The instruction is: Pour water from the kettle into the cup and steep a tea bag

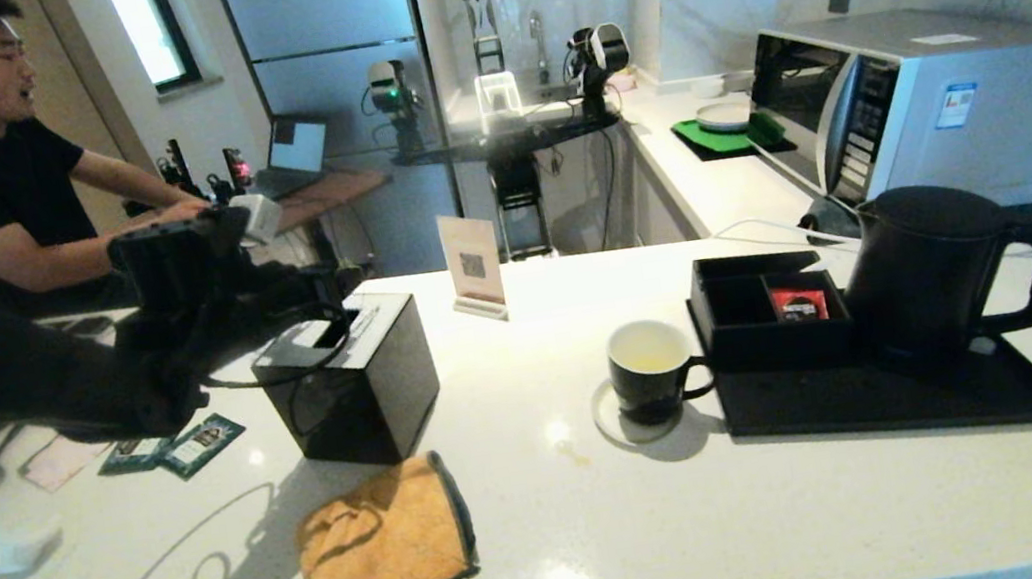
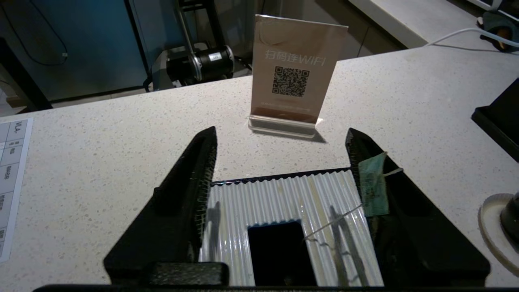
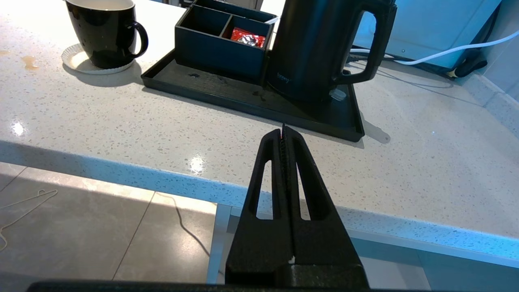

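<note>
One kettle (image 1: 928,272) and one cup (image 1: 651,369) stand on the worktop (image 1: 810,511), the cup on one paper coaster (image 1: 611,423). One tray (image 1: 895,398) carries one divided box (image 1: 761,310) holding one red sachet (image 1: 799,302). One tea bag (image 2: 372,184) clings to the inside of a left jaw. There is one black bin (image 1: 352,378) below the jaws, one sign stand (image 1: 472,265), one orange cloth (image 1: 381,551), what look like two green packets (image 1: 180,446), and one microwave (image 1: 934,104).
</note>
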